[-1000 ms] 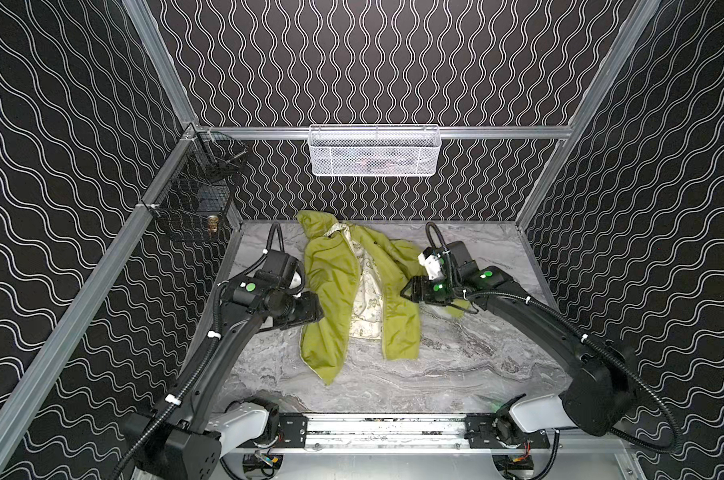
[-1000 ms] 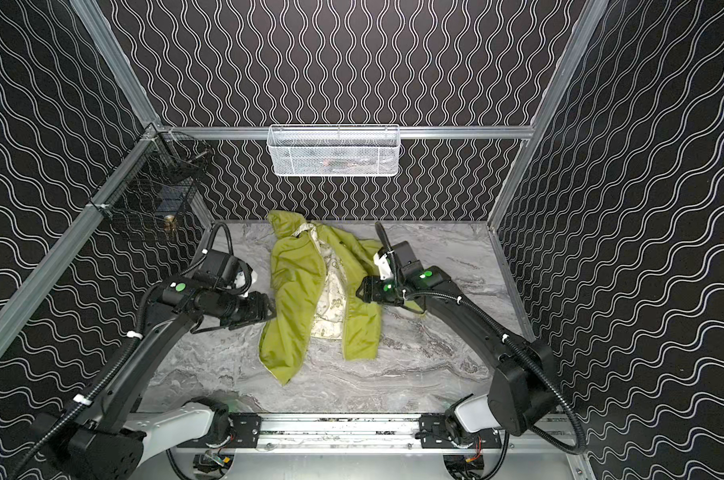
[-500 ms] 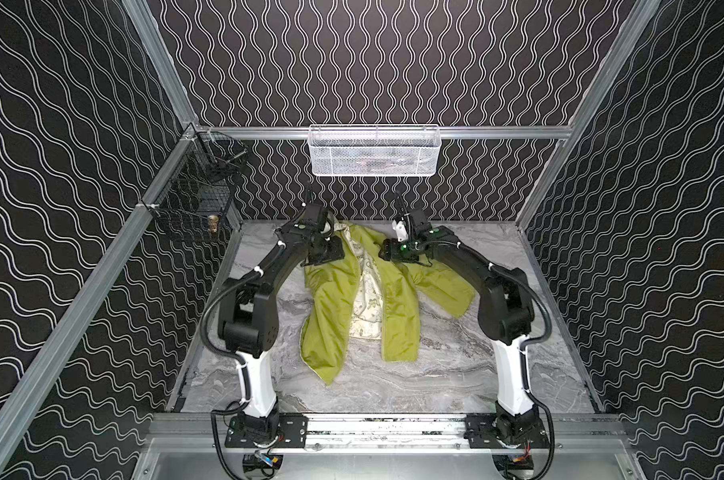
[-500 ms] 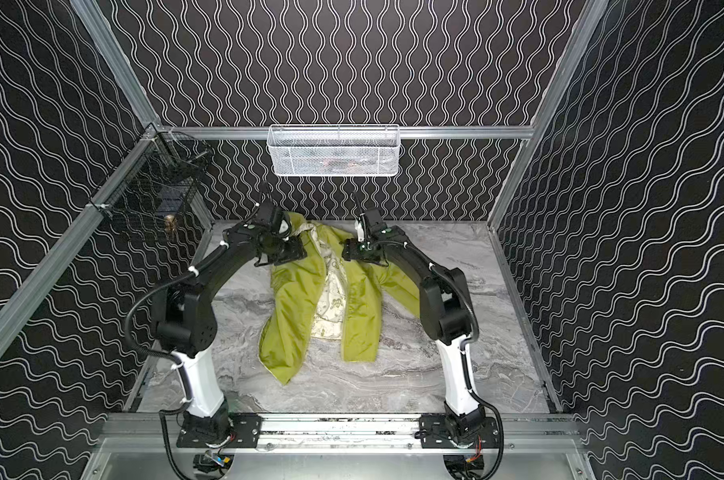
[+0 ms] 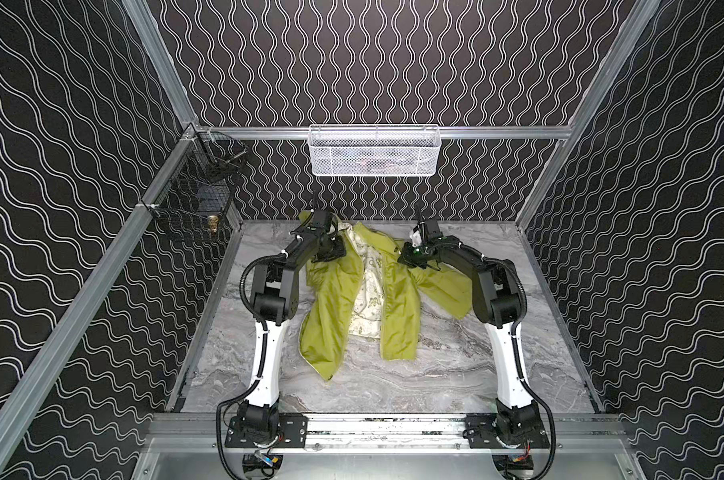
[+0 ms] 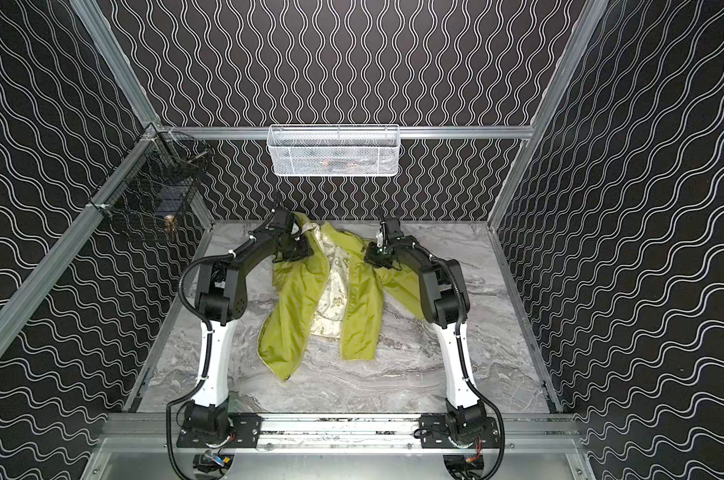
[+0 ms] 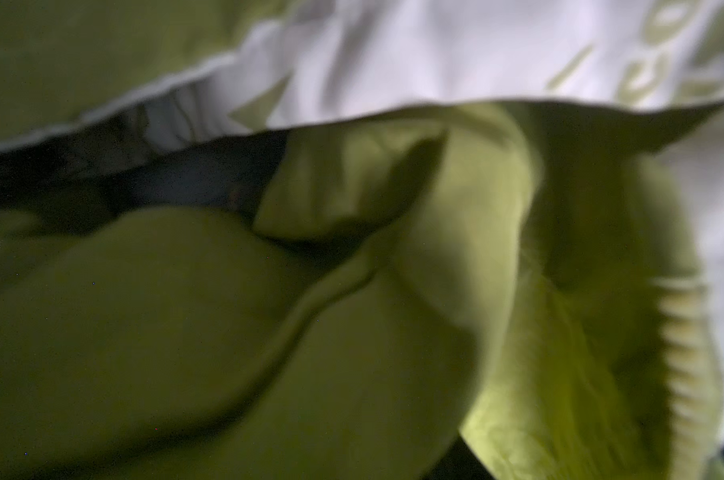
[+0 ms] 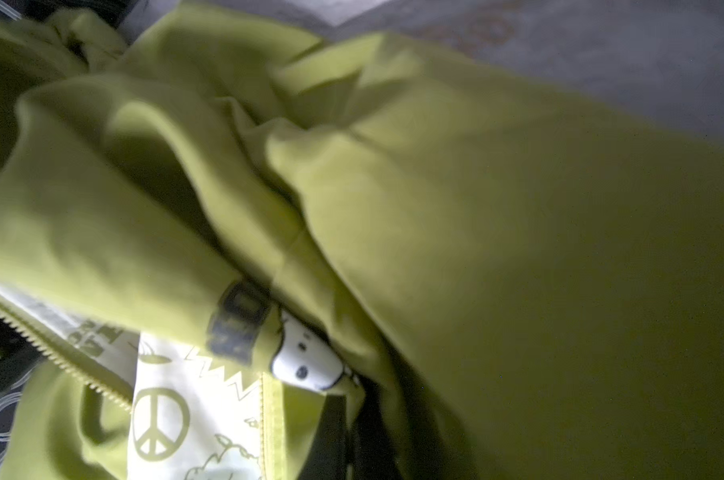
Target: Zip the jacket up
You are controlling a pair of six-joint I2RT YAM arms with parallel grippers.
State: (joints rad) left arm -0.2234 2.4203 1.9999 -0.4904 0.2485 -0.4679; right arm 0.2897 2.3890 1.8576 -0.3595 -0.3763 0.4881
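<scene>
Yellow-green jacket (image 5: 335,299) open; peace-sign print (image 8: 160,424) legible only right wrist view.

The jacket (image 5: 397,307) is thin, yellow-green cloth, lying open and front up on the grey marbled bench (image 5: 435,374), nearer the back wall than the front rail. In both top views its two front panels lie apart, with the cream lining (image 5: 368,299), printed with green doodles, showing between them. One panel (image 5: 331,324) runs long and tapers to a point towards the front; the other (image 5: 399,316) ends in a straight hem. A sleeve (image 5: 447,291) spreads out sideways. The zipper is undone: its pale teeth (image 8: 52,353) line a free edge. A small white tag (image 8: 306,361) with a cartoon face sits at a fold.
</scene>
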